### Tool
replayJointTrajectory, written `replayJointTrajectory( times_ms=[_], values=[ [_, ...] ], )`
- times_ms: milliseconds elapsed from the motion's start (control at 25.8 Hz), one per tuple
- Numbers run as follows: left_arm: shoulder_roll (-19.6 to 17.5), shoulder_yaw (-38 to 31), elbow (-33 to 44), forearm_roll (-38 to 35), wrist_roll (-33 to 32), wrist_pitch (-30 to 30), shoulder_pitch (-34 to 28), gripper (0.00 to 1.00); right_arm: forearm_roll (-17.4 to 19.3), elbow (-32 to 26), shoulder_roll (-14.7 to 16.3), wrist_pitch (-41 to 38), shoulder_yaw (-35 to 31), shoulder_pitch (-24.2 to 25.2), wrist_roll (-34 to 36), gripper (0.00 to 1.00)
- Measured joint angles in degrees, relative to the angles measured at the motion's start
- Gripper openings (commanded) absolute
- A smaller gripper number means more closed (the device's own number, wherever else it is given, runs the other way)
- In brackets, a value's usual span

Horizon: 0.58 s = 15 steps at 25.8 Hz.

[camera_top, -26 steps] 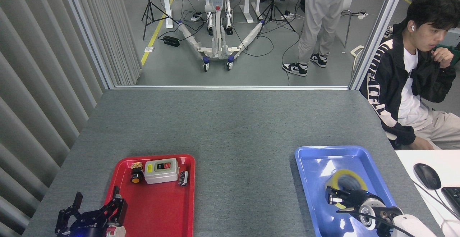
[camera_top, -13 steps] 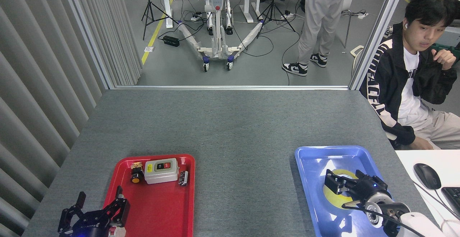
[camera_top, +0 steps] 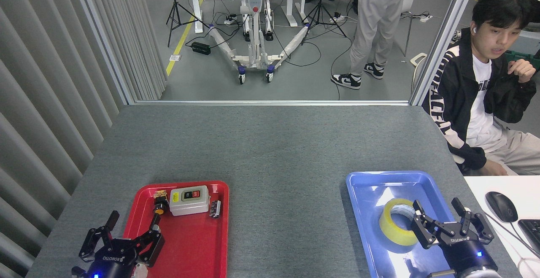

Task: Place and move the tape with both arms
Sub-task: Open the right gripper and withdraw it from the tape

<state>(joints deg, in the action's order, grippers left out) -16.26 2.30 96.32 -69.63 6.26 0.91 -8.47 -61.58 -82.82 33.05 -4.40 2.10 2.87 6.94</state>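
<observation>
With the tape [camera_top: 398, 225] lying flat in the blue tray [camera_top: 363, 185], just left of the right gripper [camera_top: 448, 221], jaws spread and empty; left gripper [camera_top: 127, 237] likewise spread, empty. Risk: a finger catching the roll's rim, skidding it against the tray wall.

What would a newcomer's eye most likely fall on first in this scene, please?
Probably the two bright trays on the grey table: a red tray at the near left holding a grey switch box, and a blue tray at the near right with the yellow tape lying flat in it. Next, the open right gripper just right of the roll, and the open left gripper at the red tray's near left edge.
</observation>
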Motion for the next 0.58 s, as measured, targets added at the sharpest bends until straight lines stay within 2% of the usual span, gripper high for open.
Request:
replayJointTrajectory(
  times_ms=[194,581],
  values=[
    [2.9,-0.1,-1.0,0.0,1.5,0.4,0.0,0.99,-2.4,-5.4,-3.6,-0.1,-4.3,5.4,0.5,0.99],
    [3.9,0.2,-2.2,0.1,2.8,0.4,-0.1,0.99,-3.0,-8.0,-8.1,-0.1,-5.6,8.4,-0.1,0.99]
  ],
)
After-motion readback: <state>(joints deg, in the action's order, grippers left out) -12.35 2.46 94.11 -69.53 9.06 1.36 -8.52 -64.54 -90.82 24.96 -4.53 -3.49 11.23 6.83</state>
